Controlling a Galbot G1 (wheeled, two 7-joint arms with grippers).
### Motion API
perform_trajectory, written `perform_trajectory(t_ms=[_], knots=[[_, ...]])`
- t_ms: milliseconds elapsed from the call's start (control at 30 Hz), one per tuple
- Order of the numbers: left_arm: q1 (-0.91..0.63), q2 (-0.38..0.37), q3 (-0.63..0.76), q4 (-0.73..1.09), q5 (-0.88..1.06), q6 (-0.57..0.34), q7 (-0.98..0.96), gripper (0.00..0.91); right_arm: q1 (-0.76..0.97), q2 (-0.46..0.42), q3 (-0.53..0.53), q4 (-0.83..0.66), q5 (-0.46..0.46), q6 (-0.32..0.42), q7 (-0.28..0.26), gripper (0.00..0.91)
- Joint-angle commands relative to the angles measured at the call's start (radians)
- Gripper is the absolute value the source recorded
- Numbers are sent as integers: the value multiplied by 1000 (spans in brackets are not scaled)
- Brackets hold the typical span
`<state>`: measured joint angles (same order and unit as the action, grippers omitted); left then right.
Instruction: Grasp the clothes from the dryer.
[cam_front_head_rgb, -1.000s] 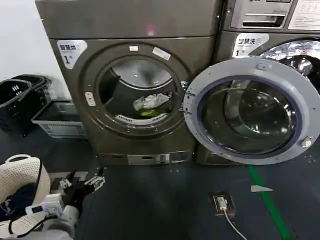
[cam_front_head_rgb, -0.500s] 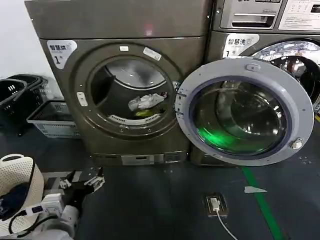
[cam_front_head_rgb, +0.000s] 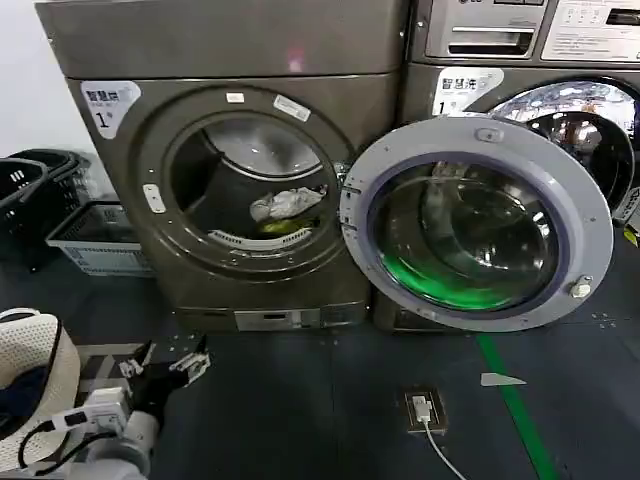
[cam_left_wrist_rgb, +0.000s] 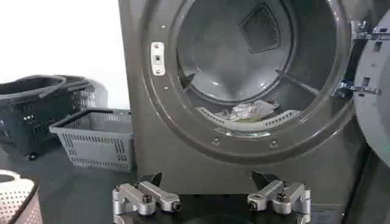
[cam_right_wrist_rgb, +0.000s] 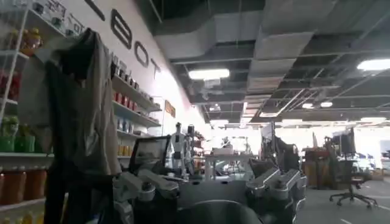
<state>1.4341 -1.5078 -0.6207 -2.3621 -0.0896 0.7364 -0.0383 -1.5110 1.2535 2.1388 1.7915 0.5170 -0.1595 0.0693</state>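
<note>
- Dryer (cam_front_head_rgb: 250, 180): bronze-brown front-loader w/ white "1" sticker (cam_front_head_rgb: 108, 100) at its upper left corner; round porthole open onto a dark drum.
- Door (cam_front_head_rgb: 475, 222) swung fully open to the right, its glass covering the front of the neighbouring LG machine (cam_front_head_rgb: 520, 60).
- Clothes (cam_front_head_rgb: 285, 205) lie inside the drum, low and near the front lip: whitish-grey piece on top, a bit of yellow-green piece (cam_front_head_rgb: 280, 226) just under it. Nothing is touching them.
- In the left wrist view the same bundle (cam_left_wrist_rgb: 250, 111) sits behind the perforated lip of the opening.
- Left gripper (cam_front_head_rgb: 165, 365) low at the bottom left of the head view, above the dark floor, well apart from the dryer and below the porthole. In the left wrist view its fingers (cam_left_wrist_rgb: 146, 198) are spread wide w/ nothing between them, pointing at the dryer front.
- Right gripper (cam_right_wrist_rgb: 210, 185) appears in the right wrist view, aimed away at a room w/ shelves and ceiling lights; fingers wide apart, holding nothing.
- Grey basket (cam_front_head_rgb: 90, 240) and dark baskets (cam_front_head_rgb: 30, 190) sit on the floor left of the dryer; a white perforated basket (cam_front_head_rgb: 30, 370) is by the left arm.
</note>
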Motion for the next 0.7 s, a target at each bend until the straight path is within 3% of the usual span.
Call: perform_trajectory(t_ms=[33, 700], knots=[[1, 0, 1, -3, -3, 49, 0, 907, 0, -2, 1, 1, 4, 2, 2, 907], [-14, 10, 19, 27, 8, 49, 8, 907, -6, -10, 5, 3, 10, -1, 9, 907]])
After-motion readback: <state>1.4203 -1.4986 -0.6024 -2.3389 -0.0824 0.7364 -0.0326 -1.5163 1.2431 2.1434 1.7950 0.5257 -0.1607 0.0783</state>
